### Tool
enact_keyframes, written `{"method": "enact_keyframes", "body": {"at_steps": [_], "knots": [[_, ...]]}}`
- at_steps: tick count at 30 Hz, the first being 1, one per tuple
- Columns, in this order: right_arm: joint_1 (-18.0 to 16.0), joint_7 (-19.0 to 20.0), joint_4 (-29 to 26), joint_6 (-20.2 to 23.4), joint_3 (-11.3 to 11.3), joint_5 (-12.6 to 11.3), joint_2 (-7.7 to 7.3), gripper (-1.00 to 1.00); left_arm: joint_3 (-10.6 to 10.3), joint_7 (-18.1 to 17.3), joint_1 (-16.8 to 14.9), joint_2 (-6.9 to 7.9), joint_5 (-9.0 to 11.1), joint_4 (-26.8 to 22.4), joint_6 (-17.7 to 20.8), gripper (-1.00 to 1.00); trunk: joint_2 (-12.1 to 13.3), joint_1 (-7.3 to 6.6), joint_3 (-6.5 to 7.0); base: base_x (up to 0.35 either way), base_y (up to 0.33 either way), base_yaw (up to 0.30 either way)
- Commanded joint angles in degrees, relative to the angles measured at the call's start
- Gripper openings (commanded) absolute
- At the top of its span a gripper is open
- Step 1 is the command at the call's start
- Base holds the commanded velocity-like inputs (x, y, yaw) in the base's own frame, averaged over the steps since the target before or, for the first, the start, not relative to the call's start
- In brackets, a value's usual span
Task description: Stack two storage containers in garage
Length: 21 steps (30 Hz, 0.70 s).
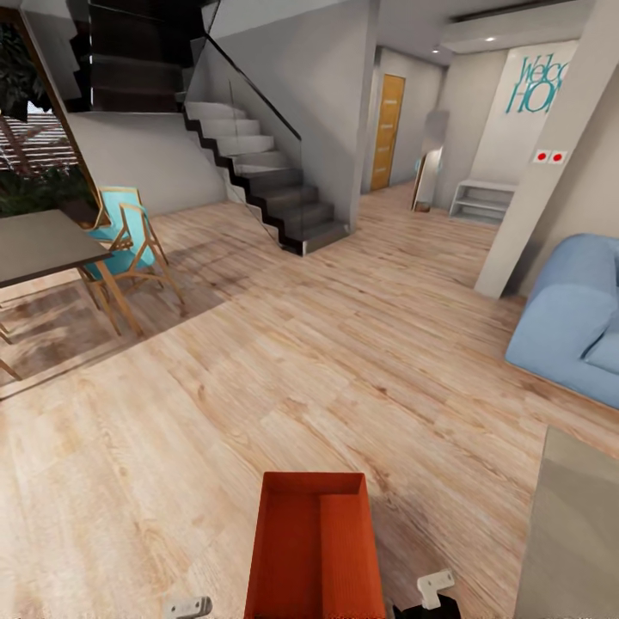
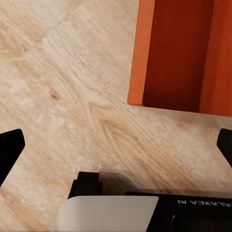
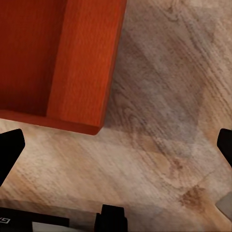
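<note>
1. Orange-red rectangular open-topped storage container point(image 1: 314, 550) sits low in the head view, right in front of the robot, over the light wood plank floor point(image 1: 284, 370) of the living room; whether it rests on the planks or is carried cannot be told.
2. Readable writing: teal letters "Welc" over "HO" on the white wall sign point(image 1: 535, 84), cut off by a pillar; on the left wrist body, mirrored letters reading roughly "GALAXEA AI" point(image 2: 203, 203).
3. Two small red-and-white round switches point(image 1: 549, 156) sit on the beige pillar below that sign.
4. Left gripper point(image 2: 116, 145) is spread wide, its dark fingertips at the picture's two edges, with nothing between them but planks; the container's corner point(image 2: 179, 53) lies just beyond.
5. Right gripper point(image 3: 116, 145) is likewise spread wide and holds nothing; the container's wall point(image 3: 82, 63) lies just ahead of it.
6. Around the room: a blue sofa point(image 1: 572, 318) at the right, a grey-topped dining table point(image 1: 39, 245) with a turquoise wooden-framed chair point(image 1: 129, 241) at the left, a dark staircase point(image 1: 258, 172) with a glass rail ahead, and a yellow-wood door point(image 1: 388, 131) down the hallway.
7. A grey slab point(image 1: 572, 533) fills the lower right corner beside the container.
</note>
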Motion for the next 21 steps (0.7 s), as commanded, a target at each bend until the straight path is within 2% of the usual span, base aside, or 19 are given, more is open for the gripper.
{"method": "enact_keyframes", "body": {"at_steps": [1,5,7,10,13,21], "knots": [[-0.01,0.05,-0.06,0.08,0.06,0.5,-0.03,1.0,-0.01,-0.12,-0.02,-0.1,0.59,-0.1,0.5,1.0,-0.02,0.0,-0.14,0.0,0.0,0.0],[-0.01,0.05,-0.06,0.08,0.02,0.51,-0.04,1.0,-0.01,-0.15,-0.01,-0.49,0.59,-0.1,0.58,1.0,-0.02,0.0,-0.51,0.0,0.0,0.0],[-0.02,0.05,-0.07,0.08,0.01,0.5,-0.04,1.0,-0.01,-0.12,0.0,-0.62,0.56,-0.22,0.55,1.0,-0.83,0.43,-0.99,0.0,0.0,0.0],[-0.04,0.05,-0.62,-0.54,-0.05,0.46,-0.04,1.0,-0.01,-0.12,-0.07,-0.68,0.55,-4.14,0.55,1.0,-2.03,1.09,-1.58,0.0,0.0,0.0],[-0.08,0.02,-1.61,-2.98,-0.07,0.45,-0.04,1.0,-0.05,-0.11,-0.08,-0.69,0.49,-8.24,0.67,1.0,-2.03,1.09,-1.59,0.0,0.0,0.0],[-1.04,0.04,-3.94,-3.66,-0.04,0.45,-0.04,1.0,-0.4,-0.15,-0.66,-0.92,0.15,-10.12,0.9,1.0,-2.03,1.09,-1.6,0.0,0.0,0.0]]}}
